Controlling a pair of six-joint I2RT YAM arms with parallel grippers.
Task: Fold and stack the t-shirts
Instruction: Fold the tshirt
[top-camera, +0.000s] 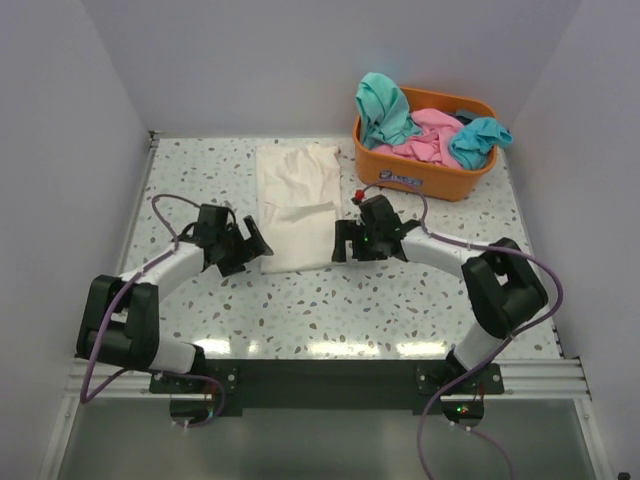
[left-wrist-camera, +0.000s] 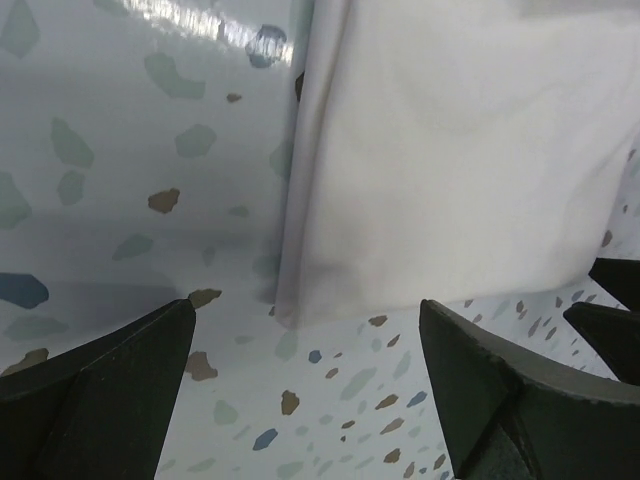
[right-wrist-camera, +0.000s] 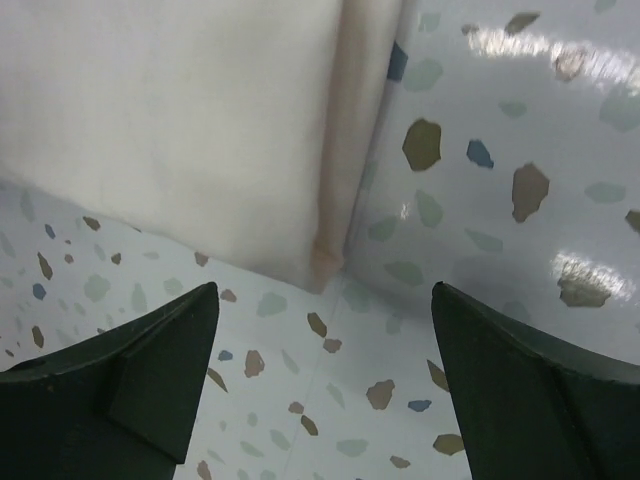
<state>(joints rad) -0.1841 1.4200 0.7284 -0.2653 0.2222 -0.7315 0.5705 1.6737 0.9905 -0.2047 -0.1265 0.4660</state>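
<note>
A cream-white t-shirt (top-camera: 296, 205) lies folded into a long strip on the table, its print hidden. My left gripper (top-camera: 250, 245) is open at the strip's near left corner (left-wrist-camera: 290, 305), just off the cloth. My right gripper (top-camera: 345, 243) is open at the near right corner (right-wrist-camera: 325, 262), also empty. Teal (top-camera: 383, 108) and pink (top-camera: 428, 135) t-shirts lie heaped in the orange basket (top-camera: 420, 178) at the back right.
The speckled table (top-camera: 330, 310) is walled by white panels on three sides. The basket stands close behind the right gripper. A small red object (top-camera: 359, 193) sits by the right wrist. A dark rail (top-camera: 320, 380) runs along the near edge.
</note>
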